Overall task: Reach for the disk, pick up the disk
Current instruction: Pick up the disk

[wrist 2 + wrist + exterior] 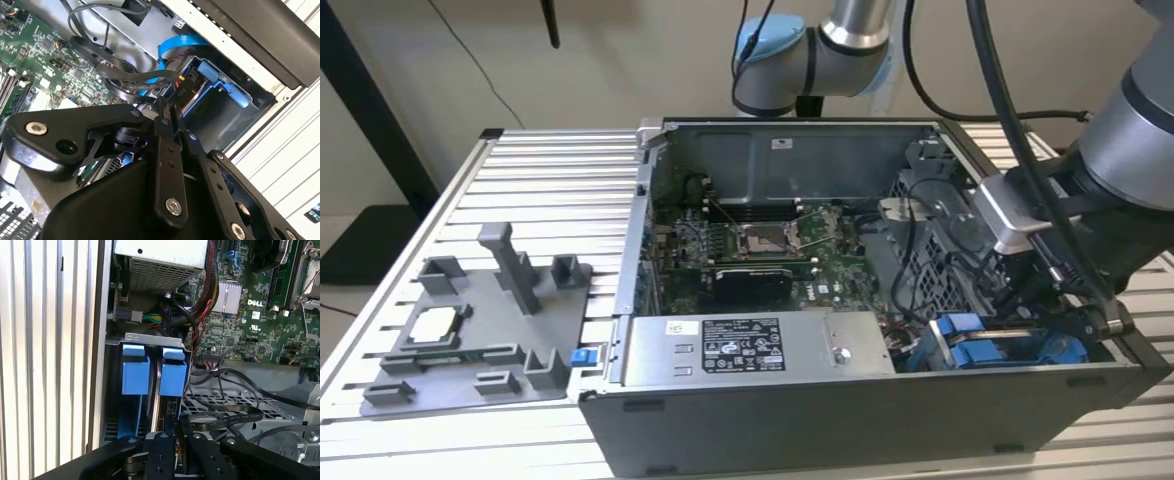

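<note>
Claw (167,440) poised just above blue-framed disk (172,377) inside computer case (854,420); fingers nearly together, gripping nothing.

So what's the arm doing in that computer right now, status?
Gripper low in the case's drive-bay corner, above the disk. Disk seated in its bay, blue carrier up. Black cables loop close beside.

One open computer case (854,420), one grey power-supply box (761,350), two blue drive carriers (136,375) (173,377) side by side, one grey fixture tray (467,340), one robot arm (1121,150)
</note>
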You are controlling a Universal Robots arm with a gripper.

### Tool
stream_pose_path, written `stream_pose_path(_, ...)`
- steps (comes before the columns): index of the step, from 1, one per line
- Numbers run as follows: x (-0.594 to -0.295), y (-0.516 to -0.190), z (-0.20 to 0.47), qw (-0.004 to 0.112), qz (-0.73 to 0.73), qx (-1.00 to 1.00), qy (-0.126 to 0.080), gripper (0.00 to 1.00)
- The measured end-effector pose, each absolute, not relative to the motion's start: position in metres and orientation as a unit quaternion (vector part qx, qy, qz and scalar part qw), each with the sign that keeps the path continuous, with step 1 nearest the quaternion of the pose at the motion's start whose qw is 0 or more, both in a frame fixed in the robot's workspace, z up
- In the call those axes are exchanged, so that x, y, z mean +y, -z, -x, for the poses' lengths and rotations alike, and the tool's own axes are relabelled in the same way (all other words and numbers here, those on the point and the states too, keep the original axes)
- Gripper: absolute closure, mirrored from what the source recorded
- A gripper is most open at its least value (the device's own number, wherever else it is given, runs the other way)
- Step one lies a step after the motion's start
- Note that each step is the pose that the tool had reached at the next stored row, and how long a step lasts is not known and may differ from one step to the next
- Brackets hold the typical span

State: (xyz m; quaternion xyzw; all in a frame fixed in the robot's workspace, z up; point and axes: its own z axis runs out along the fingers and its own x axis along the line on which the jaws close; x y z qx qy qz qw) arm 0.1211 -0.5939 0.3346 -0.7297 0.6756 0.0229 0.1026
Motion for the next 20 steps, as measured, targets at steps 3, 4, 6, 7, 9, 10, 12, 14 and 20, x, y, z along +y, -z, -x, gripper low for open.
stream_pose_path(3, -0.594, -0.328, -0.121, 0.103, 0.73, 0.676, -0.023, 1.0)
stream_pose_path(4, -0.594, -0.328, -0.121, 0.103, 0.73, 0.676, -0.023, 1.0)
stream_pose_path(6, -0.594, -0.327, -0.121, 0.104, 0.73, 0.676, -0.024, 0.0)
stream_pose_path(7, -0.594, -0.327, -0.121, 0.104, 0.73, 0.676, -0.024, 0.0)
stream_pose_path(9, -0.594, -0.33, -0.121, 0.104, 0.729, 0.676, -0.025, 0.0)
stream_pose_path(10, -0.594, -0.334, -0.121, 0.104, 0.73, 0.676, -0.024, 0.0)
stream_pose_path(12, -0.594, -0.341, -0.121, 0.104, 0.729, 0.676, -0.025, 0.0)
stream_pose_path(14, -0.594, -0.35, -0.121, 0.104, 0.729, 0.676, -0.025, 0.0)
stream_pose_path(20, -0.594, -0.378, -0.121, 0.103, 0.729, 0.676, -0.025, 0.0)
